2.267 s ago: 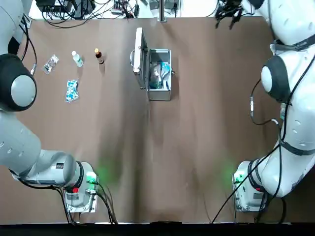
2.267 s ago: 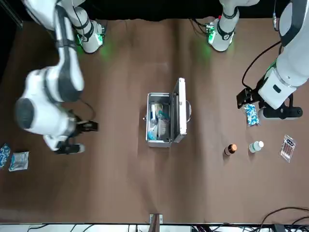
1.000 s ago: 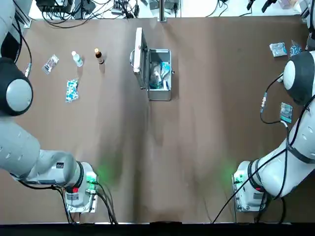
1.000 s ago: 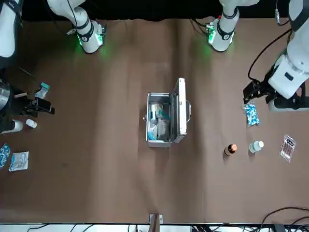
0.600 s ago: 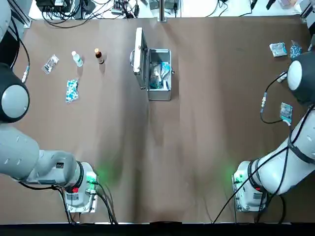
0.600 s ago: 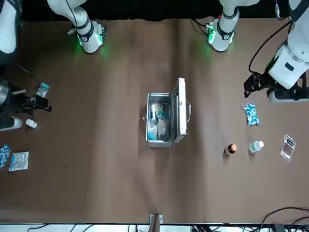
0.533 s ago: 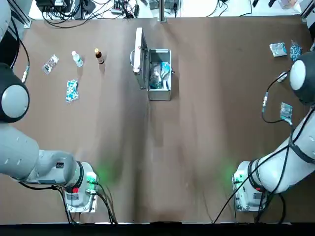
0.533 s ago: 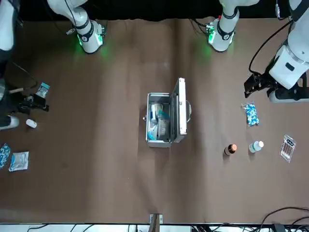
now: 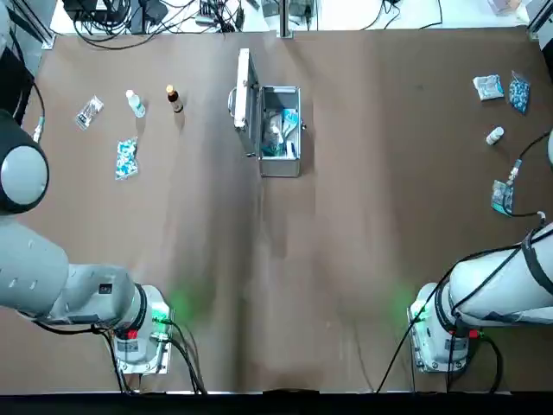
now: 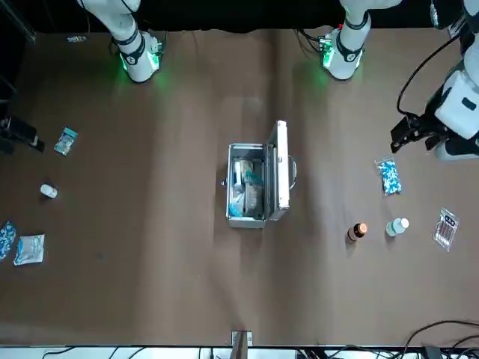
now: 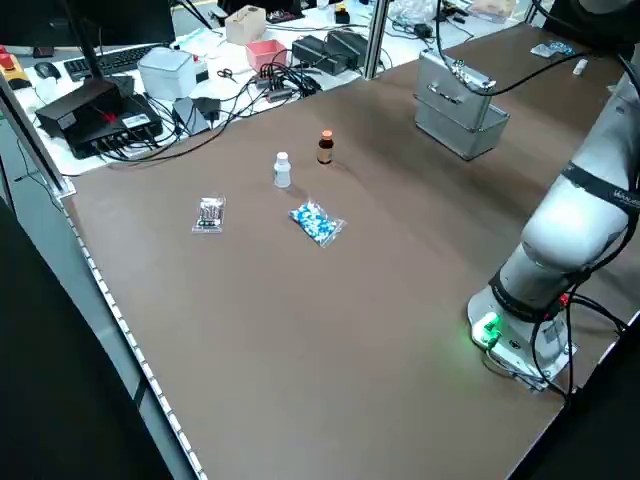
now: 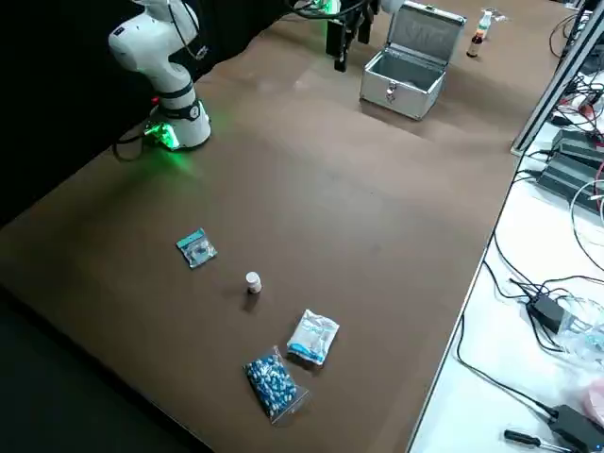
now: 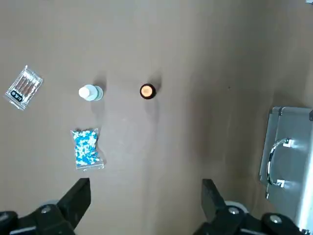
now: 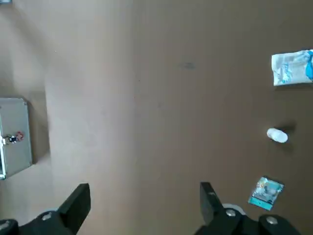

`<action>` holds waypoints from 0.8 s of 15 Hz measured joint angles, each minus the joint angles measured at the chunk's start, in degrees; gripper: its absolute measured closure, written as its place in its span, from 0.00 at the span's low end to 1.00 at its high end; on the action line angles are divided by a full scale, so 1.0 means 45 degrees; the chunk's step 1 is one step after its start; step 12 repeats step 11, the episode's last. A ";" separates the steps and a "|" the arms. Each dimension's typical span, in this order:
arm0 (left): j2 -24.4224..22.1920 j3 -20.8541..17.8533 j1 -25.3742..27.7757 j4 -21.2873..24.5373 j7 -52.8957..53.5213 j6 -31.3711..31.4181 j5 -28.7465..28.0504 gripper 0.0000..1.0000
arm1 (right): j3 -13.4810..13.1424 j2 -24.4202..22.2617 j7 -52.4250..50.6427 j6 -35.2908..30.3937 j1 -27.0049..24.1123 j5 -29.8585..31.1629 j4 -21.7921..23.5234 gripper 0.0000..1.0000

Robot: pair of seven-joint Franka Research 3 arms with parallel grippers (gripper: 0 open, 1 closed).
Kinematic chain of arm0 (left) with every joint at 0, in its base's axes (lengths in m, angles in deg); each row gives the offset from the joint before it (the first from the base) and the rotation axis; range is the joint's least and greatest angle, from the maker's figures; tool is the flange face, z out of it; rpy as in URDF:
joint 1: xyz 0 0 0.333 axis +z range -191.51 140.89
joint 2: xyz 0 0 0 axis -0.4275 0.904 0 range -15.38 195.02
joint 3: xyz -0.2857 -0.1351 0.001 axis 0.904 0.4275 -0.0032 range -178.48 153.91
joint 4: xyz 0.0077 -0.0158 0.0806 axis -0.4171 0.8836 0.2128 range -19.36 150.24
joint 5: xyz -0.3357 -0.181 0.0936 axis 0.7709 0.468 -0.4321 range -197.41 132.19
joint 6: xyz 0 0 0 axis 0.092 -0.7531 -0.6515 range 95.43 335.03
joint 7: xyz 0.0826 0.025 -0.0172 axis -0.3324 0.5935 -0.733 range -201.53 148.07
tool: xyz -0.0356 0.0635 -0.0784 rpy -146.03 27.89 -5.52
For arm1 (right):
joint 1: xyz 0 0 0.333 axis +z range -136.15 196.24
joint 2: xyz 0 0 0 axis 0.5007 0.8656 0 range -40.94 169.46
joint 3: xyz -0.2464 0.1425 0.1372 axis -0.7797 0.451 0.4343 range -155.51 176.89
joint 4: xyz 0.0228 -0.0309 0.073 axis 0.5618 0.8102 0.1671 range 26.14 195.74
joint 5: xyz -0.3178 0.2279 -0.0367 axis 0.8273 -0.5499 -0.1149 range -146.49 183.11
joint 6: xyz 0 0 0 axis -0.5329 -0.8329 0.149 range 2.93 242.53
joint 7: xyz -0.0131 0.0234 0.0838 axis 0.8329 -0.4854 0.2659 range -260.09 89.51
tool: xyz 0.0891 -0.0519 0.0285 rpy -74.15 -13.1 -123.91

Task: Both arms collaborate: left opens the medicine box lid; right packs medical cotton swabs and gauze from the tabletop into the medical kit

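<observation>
"Left gripper (image 13: 145, 183)?"

"Jaws wide, nearer the lid than our right. From them, the medicine box lid (image 9: 246, 104) lies rightward, already raised, its long axis running outward from our bases: flat, hard silver metal."

"And the medical kit (image 9: 281, 168)?"

"Just right of the lid: boxy, rigid, holding soft, crinkly blue-and-white packets (image 10: 245, 191). We judge the packing finished."

"Right gripper (image 14: 145, 188)?"

"Far right, jaws wide; we'd keep it clear."

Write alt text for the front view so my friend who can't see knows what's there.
An open silver case with packets inside stands mid-table, its lid upright; packets and small bottles lie toward both sides. The left gripper hovers at picture right, the right gripper at picture left.
</observation>
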 joint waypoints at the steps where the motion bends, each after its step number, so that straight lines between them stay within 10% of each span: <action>1: -0.0034 -0.0021 0.0008 -0.0016 0.0191 -0.0062 0.0000 0.00 | 0.0091 -0.0176 0.0074 0.0112 0.0001 0.0093 0.0222 0.01; 12: -0.0087 -0.0012 0.0000 -0.0014 0.0698 -0.0217 0.0002 0.00 | 0.0256 -0.0698 0.0164 0.0809 -0.0028 0.0877 0.0841 0.01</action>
